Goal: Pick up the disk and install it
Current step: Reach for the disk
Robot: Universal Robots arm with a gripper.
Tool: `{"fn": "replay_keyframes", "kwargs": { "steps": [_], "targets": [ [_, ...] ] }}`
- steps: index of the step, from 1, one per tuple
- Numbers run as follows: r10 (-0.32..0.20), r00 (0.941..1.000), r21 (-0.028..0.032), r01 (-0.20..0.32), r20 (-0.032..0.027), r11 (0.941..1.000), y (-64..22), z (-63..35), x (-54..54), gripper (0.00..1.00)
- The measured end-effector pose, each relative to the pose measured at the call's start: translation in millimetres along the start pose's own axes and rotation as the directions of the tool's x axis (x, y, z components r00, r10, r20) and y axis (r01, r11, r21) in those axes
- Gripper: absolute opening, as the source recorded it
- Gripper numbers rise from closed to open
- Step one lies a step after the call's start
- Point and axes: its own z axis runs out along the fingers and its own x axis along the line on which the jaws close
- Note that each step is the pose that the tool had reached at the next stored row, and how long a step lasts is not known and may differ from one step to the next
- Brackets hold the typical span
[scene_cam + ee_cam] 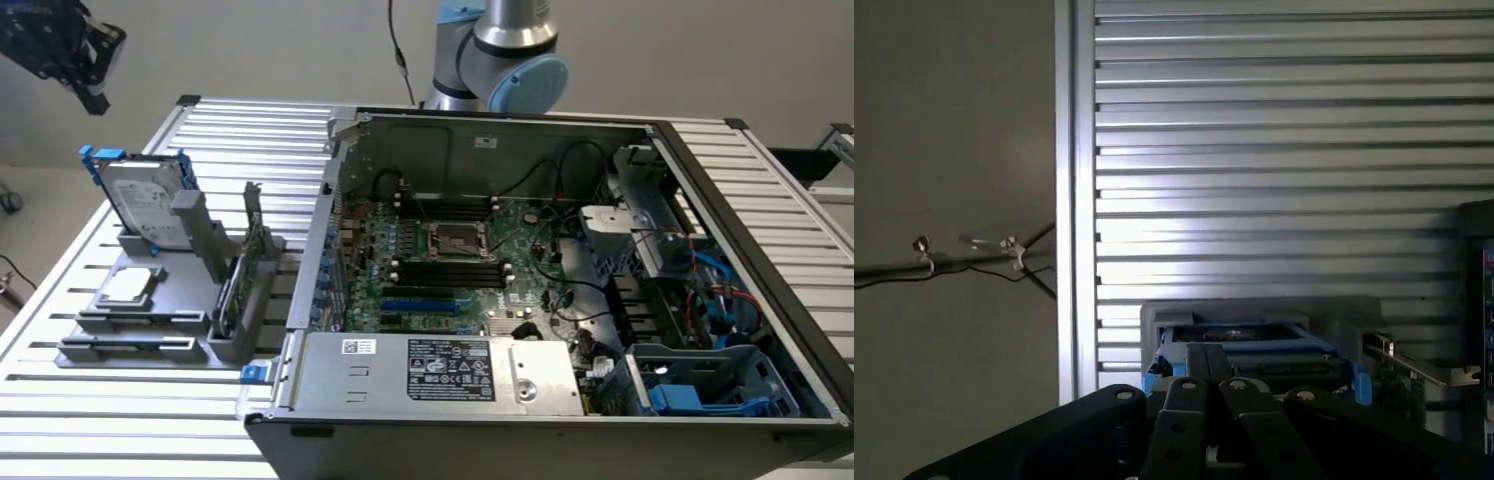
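Observation:
The disk (140,205), a silver-grey drive with a white label in a blue carrier, stands upright in a grey holder (200,235) on the slatted table, at the exterior view's left. My gripper (94,98) hangs high above and to the left of it, shut and holding nothing. In the wrist view the disk (1239,338) lies just beyond the closed black fingertips (1206,358), seen edge-on in its holder.
An open computer case (534,130) takes up the middle and right of the table, with its motherboard (454,260), a power supply (441,370) at the front and a blue-railed bay (701,390) at the front right. A silver chip (127,285) and a green card (230,290) sit in the grey fixture.

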Motion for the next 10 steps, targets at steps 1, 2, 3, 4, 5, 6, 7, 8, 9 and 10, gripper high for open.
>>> {"fn": "replay_keyframes", "kwargs": {
  "steps": [1,2,3,4,5,6,7,8,9,10],
  "targets": [
    [-0.01,0.9999,0.005,0.01,-0.0035,0.9999,0.0,0.0,0.0,0.11],
    [-0.02,0.9998,0.0077,0.02,-0.005,0.9998,-0.1,0.1,-0.1,0.11],
    [-0.03,0.9995,0.0084,0.03,-0.0057,0.9995,-0.1,0.2,-0.1,0.11],
    [-0.04,0.9992,0.0086,0.04,-0.0067,0.9992,0.0,0.0,-0.5,0.11],
    [-0.05,0.9987,0.0088,0.05,-0.0073,0.9987,0.0,0.0,-1.0,0.11],
    [-0.059,0.9982,0.0089,0.059,-0.008,0.9982,0.0,0.1,-1.7,0.11],
    [-0.068,0.9976,0.0089,0.068,-0.0087,0.9976,0.0,0.1,-2.4,0.11],
    [-0.076,0.997,0.009,0.076,-0.0093,0.997,0.0,0.1,-3.2,0.11],
    [-0.083,0.9965,0.0091,0.083,-0.0098,0.9965,0.0,0.0,-4.0,0.11],
    [-0.088,0.996,0.0093,0.088,-0.0102,0.996,0.0,0.0,-4.1,0.11]
  ]
}}
